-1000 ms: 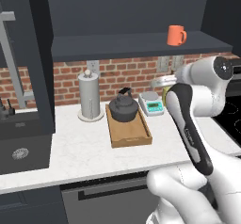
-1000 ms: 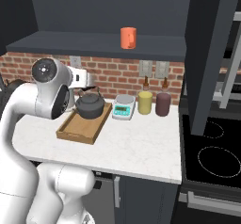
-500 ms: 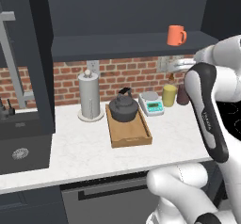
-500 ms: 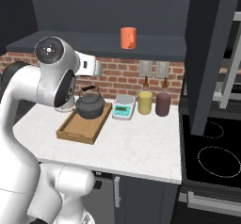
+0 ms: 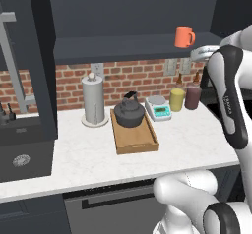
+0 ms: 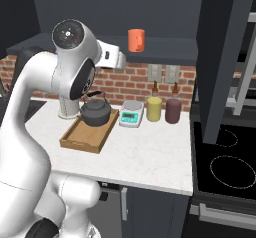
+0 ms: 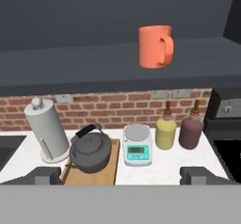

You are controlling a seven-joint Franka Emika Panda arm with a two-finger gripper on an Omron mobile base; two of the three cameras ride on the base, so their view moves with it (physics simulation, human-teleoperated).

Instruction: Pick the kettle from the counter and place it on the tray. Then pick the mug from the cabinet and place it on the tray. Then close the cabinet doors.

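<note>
Over the last second the arm has lifted: the open pincer [image 7: 120,175] rose from kettle [image 5: 129,112] height toward the mug [image 5: 184,37].

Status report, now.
Gripper open, empty, facing the cabinet shelf. Kettle on the tray. Mug on the shelf, nothing in the way.

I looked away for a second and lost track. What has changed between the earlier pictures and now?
The arm has swung its forearm upward, lifting the gripper toward the cabinet shelf where the mug stands. Its jaws stay open and hold nothing. The kettle remains on the tray, and the mug, scale and paper towel roll have not moved.
</note>
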